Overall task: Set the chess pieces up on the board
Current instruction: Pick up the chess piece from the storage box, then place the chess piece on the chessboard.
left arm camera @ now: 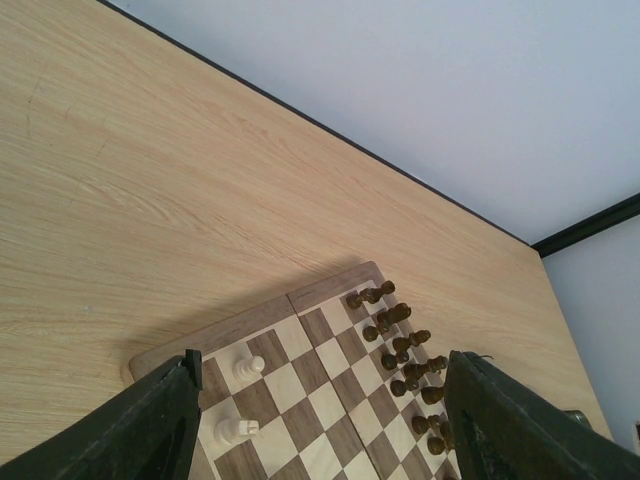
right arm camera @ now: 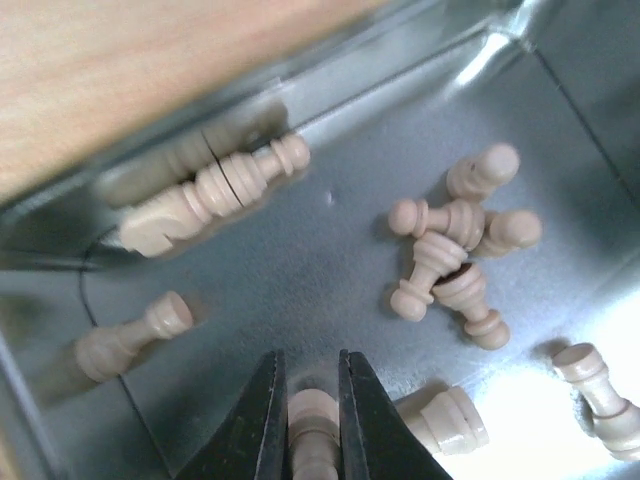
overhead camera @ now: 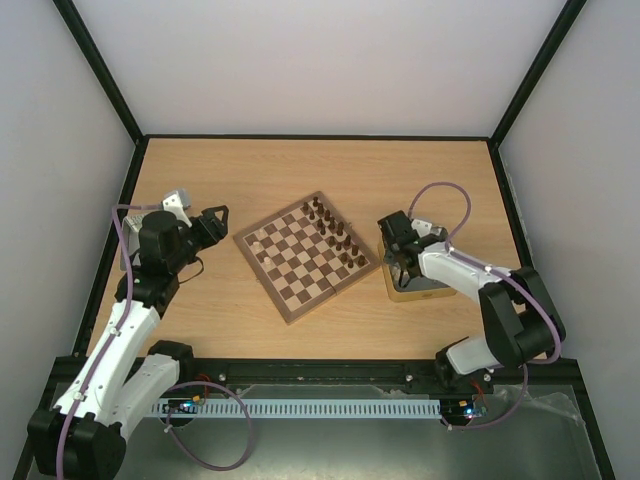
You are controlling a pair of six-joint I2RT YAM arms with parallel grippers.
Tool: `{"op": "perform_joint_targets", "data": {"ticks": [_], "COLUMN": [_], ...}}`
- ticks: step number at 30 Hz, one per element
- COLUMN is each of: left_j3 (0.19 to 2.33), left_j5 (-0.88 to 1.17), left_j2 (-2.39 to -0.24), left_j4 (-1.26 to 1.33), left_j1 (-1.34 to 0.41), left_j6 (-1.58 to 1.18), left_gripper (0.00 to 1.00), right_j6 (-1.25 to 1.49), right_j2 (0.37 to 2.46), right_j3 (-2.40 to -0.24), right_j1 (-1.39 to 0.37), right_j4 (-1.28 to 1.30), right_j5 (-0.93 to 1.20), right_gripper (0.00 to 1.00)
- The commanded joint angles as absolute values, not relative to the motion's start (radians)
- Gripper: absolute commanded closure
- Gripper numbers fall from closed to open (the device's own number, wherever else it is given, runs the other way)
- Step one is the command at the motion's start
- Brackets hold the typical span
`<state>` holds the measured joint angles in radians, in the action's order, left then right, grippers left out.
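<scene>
The chessboard lies tilted at mid-table, with dark brown chessmen along its right side. Two cream chess pieces stand on its left corner squares, seen in the left wrist view. My left gripper is open and empty, hovering left of the board. My right gripper reaches into the metal tin. In the right wrist view its fingers are shut on a cream chess piece above the tin floor. Several more cream pieces lie loose in the tin.
The tin stands just right of the board. A grey box sits at the table's left edge behind the left arm. Black frame rails border the table.
</scene>
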<state>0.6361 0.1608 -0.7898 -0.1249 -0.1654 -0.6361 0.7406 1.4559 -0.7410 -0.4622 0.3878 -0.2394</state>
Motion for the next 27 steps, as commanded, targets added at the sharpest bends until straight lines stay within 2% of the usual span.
{"op": "perform_joint_targets", "data": {"ticks": [1,9,14,27], "left_j3": [0.628,0.624,0.621,0.615], "left_j5": [0.158,0.146,0.140,0.091], "left_j2": [-0.788,-0.803,-0.807,-0.755], "left_j4": [-0.107,-0.083,-0.091,-0.142], "left_j1": [-0.169,-0.170,-0.170,-0.170], "left_j6": [-0.633,-0.644,-0.647,-0.637], "left_gripper": [0.31,0.31,0.31,0.31], "right_j6": [0.739,0.706,0.699,0.663], "right_j2": [1.381,1.319,1.321,1.583], "right_j3": [-0.816,-0.911,-0.955,-1.179], "right_j1": [-0.457,-0.469,-0.552,-0.881], "right_j4": [0.445,0.471,0.408,0.378], "right_j5": [-0.328,-0.112,0.004,-0.076], "right_gripper": [0.96,0.93,0.93,0.93]}}
